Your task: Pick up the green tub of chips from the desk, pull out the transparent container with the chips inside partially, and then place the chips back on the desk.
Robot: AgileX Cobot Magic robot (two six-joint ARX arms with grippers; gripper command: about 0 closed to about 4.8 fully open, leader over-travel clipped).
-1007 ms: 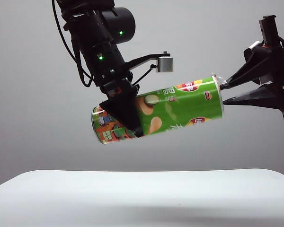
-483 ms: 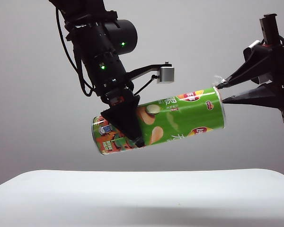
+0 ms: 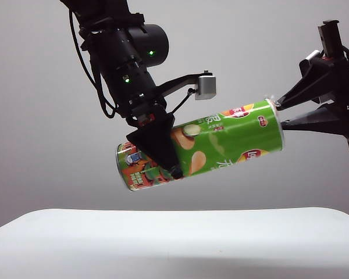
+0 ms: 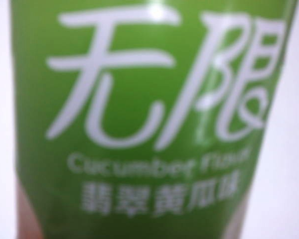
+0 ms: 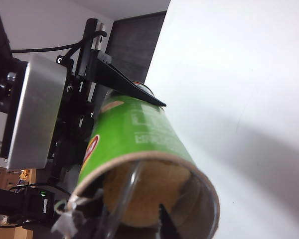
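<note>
Exterior view, left pincer (image 3: 163, 152) clamping glossy cylindrical green tub of chips (image 3: 200, 144), right pincer (image 3: 279, 113) spread at its rim

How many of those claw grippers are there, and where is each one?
2. The left gripper is clamped around the green tub of chips, held in the air. The right gripper sits open at the tub's open end, on the right.

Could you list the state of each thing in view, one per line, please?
Tub: held in the air above the desk, tilted, open end up toward the right gripper.
Container: inside the tub, not pulled out.
Chips: stacked inside the tub.
Left gripper: shut on the tub.
Right gripper: open at the tub's mouth.
Desk: bare white top.
</note>
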